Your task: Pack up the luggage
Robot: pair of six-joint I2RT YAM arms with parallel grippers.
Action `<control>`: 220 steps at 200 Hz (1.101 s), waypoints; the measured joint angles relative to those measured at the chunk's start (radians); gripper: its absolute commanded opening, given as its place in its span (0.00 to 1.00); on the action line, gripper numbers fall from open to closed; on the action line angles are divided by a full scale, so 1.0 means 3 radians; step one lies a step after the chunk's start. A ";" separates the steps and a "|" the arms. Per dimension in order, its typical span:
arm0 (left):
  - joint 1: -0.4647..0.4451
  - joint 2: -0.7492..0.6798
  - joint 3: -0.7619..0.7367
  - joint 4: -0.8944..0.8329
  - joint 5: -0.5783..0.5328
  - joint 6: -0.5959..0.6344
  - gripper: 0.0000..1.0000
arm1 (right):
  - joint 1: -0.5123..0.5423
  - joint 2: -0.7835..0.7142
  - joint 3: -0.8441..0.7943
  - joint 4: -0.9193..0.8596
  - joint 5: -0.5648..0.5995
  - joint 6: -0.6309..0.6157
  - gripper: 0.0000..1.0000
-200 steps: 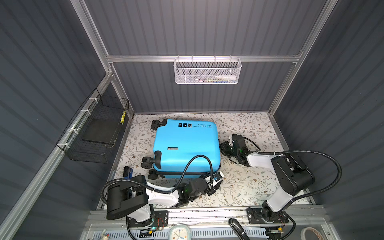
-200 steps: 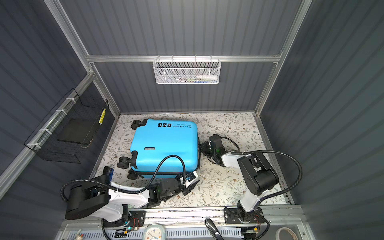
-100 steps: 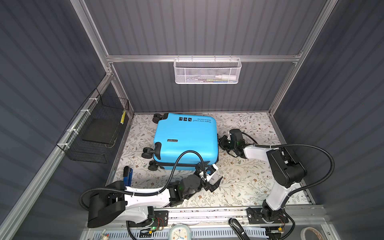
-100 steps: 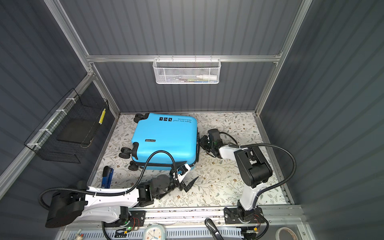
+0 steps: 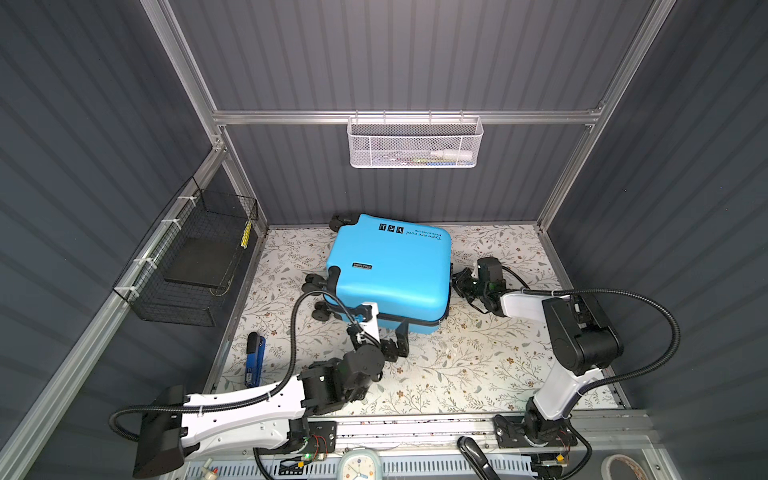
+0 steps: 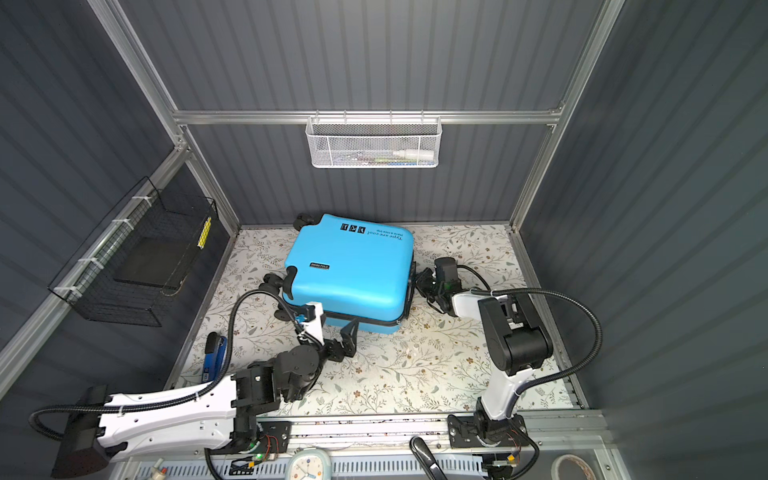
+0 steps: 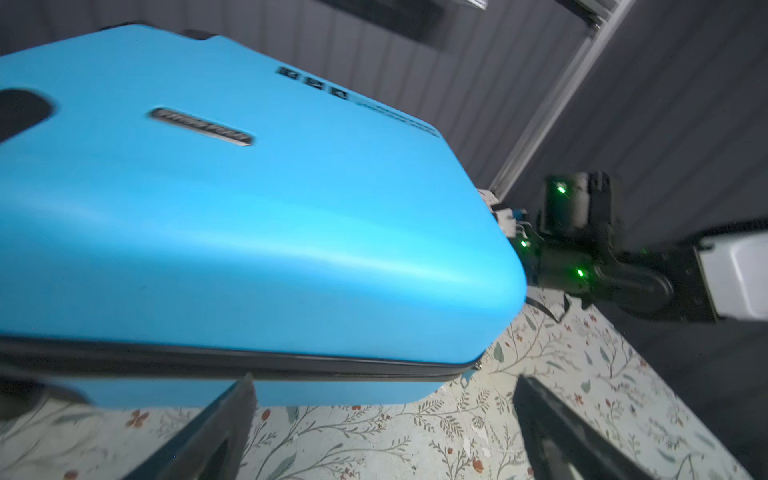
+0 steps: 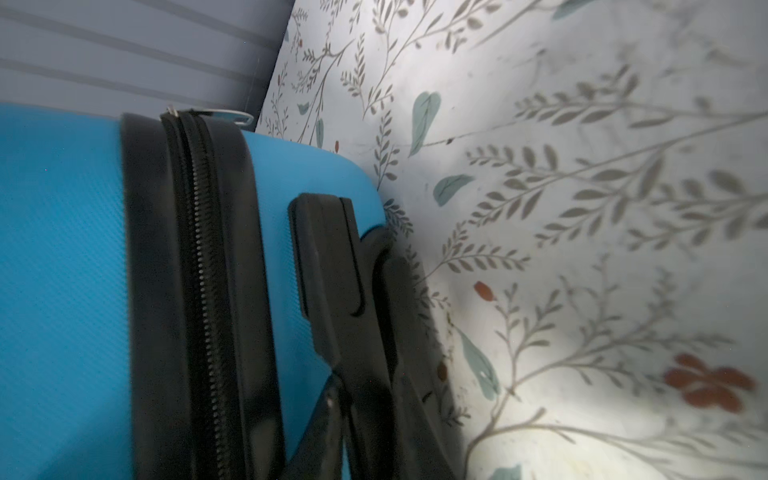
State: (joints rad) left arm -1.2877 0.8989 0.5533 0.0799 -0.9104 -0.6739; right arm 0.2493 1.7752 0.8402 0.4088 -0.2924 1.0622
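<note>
The luggage (image 5: 390, 270) (image 6: 353, 266) is a bright blue hard-shell suitcase. It lies flat and closed on the floral table, its wheels toward the left. My left gripper (image 5: 386, 328) (image 6: 332, 328) stands open just in front of its near edge, holding nothing. In the left wrist view the shell (image 7: 249, 228) and its black zipper seam fill the frame above the spread fingers (image 7: 232, 415). My right gripper (image 5: 457, 282) (image 6: 419, 282) is at the suitcase's right side. In the right wrist view it (image 8: 353, 399) is shut on the black side handle (image 8: 324, 257).
A white mesh basket (image 5: 413, 143) hangs on the back wall, and a black wire basket (image 5: 195, 257) on the left wall. A blue tool (image 5: 253, 353) lies at the table's left edge. A small clock (image 5: 359, 465) sits below the front rail.
The luggage has slid toward the back wall and turned slightly. My left gripper has opened wide and come off the near edge. My right gripper moved along with the suitcase's side.
</note>
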 measured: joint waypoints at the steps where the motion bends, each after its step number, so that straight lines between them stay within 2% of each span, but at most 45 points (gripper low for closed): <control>1: 0.0003 -0.0018 0.0000 -0.0029 -0.0019 -0.0039 1.00 | -0.0003 -0.0005 -0.0005 0.0001 -0.0001 0.0000 0.00; 13: 0.0046 -0.0116 0.0004 -0.0224 -0.0136 -0.0296 1.00 | -0.0017 -0.0041 -0.0050 0.0014 0.0001 0.0000 0.00; 28: 0.0200 -0.0158 0.0034 -0.0427 -0.0113 -0.0500 1.00 | -0.0025 -0.0097 -0.0114 0.0028 0.0015 0.0000 0.00; 53: 0.0724 -0.0074 0.0192 -0.0657 0.0238 -0.0651 1.00 | -0.0032 -0.0263 -0.0278 0.0004 0.0037 0.0000 0.00; 90: 0.1225 0.0220 0.0406 -0.0678 0.0838 -0.0651 1.00 | -0.0004 -0.0571 -0.0559 -0.0070 0.0109 0.0015 0.00; 134: 0.1624 0.0579 0.0573 -0.0418 0.1520 -0.0585 1.00 | 0.0136 -0.0792 -0.0759 -0.0097 0.0310 0.0067 0.00; 220: 0.2411 0.1605 0.1237 0.0023 0.2206 -0.0252 1.00 | 0.0640 -0.1017 -0.0857 -0.0282 0.0881 0.0341 0.00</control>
State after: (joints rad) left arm -0.5644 1.3804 0.9245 0.0868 -0.2485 -0.7494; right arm 0.4412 1.4700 0.5831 0.3241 -0.0280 1.1645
